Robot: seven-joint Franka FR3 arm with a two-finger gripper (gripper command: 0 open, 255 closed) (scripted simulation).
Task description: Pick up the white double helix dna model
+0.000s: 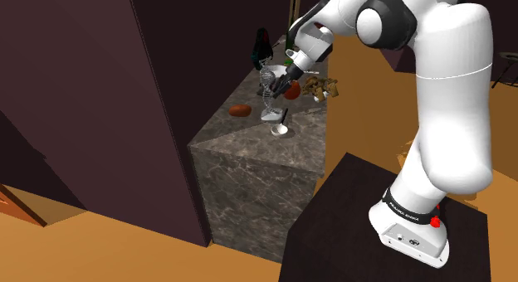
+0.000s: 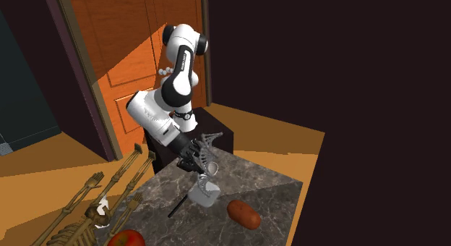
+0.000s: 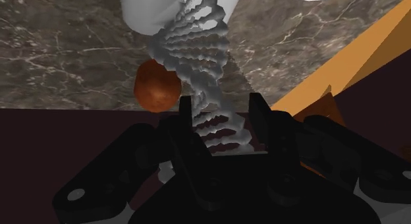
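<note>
White double-helix DNA model (image 3: 197, 58) above grey marble counter (image 3: 66, 51): my black gripper (image 3: 222, 105) clamps it; grasp done, lift straight next.

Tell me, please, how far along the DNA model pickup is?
Done: the gripper is at the model. In hand: its fingers clasp the helix. Left: the lift; the base looks on or barely above the counter.

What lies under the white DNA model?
Under the DNA model lies the marbled stone counter, with a reddish-brown lump beside it. Its wide white base hides the spot below, so contact with the stone cannot be judged.
</note>
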